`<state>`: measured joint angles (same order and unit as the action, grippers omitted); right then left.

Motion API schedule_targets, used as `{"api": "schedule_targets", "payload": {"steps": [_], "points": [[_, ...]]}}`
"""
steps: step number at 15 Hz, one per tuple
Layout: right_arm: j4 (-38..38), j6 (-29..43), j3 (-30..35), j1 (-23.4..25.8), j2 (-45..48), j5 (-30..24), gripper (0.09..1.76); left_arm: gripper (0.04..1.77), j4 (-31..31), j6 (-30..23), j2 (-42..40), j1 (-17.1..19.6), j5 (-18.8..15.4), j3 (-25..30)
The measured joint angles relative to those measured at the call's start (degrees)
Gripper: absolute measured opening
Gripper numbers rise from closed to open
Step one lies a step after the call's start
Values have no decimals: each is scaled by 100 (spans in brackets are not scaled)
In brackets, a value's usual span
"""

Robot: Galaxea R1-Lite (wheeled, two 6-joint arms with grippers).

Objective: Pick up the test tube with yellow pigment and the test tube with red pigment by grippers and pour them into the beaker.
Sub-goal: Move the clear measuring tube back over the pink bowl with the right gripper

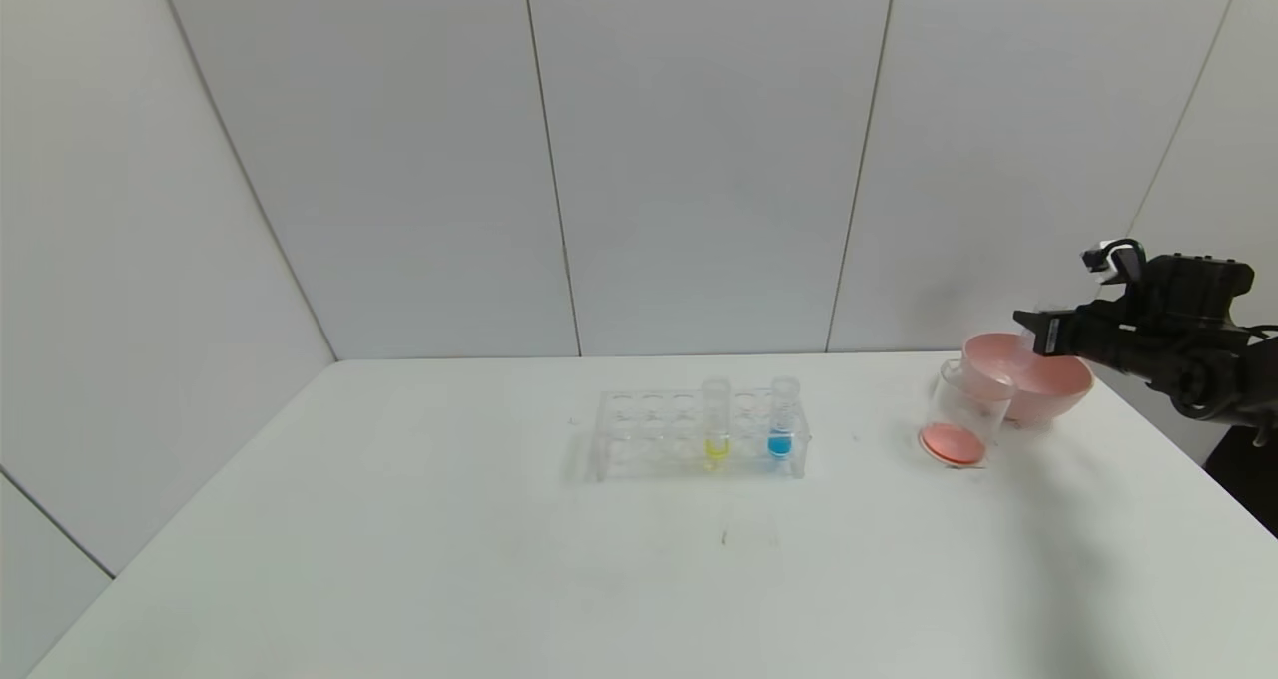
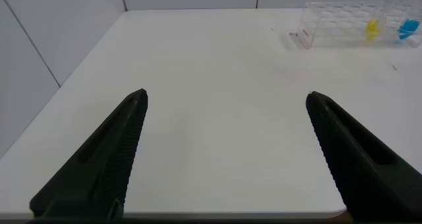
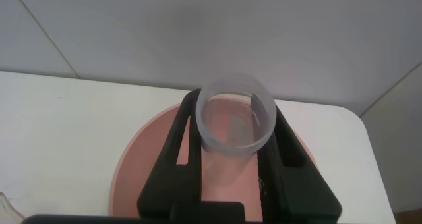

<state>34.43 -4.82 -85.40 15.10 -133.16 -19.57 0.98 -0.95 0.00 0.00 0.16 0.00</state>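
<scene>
Right tool point(image 3: 234, 141) clamps tube point(image 3: 232, 122), over pink bowl point(image 3: 138, 165)

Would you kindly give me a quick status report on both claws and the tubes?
Right claw shut on an emptied test tube above the pink bowl. Left claw open, parked over bare table. Beaker holds red liquid. Yellow tube racked beside the blue tube.

Your right gripper point(image 1: 1038, 332) is matte black, blocky and angular, with a small white-grey block point(image 1: 1098, 257) on top and a thin cable looping beside it. Its two fingers point(image 3: 173, 159) are flat black bars. Your left gripper point(image 2: 224, 118) shows two long black tapering fingers point(image 2: 105, 161) with ridged inner faces.
</scene>
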Motion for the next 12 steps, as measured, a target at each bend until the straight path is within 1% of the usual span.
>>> {"api": "schedule_targets", "payload": {"steps": [5, 8, 10, 12], "points": [[2, -13, 4, -9, -55, -9, 54, 172, 0, 0, 0, 0, -2, 0], [4, -11, 32, -15, -48, -6, 90, 172, 0, 0, 0, 0, -2, 0], [11, -40, 72, -17, -24, -13, 108, 172, 0, 0, 0, 0, 0, 0], [156, -29, 87, -11, 16, -33, 122, 172, 0, 0, 0, 0, 0, 0]]}}
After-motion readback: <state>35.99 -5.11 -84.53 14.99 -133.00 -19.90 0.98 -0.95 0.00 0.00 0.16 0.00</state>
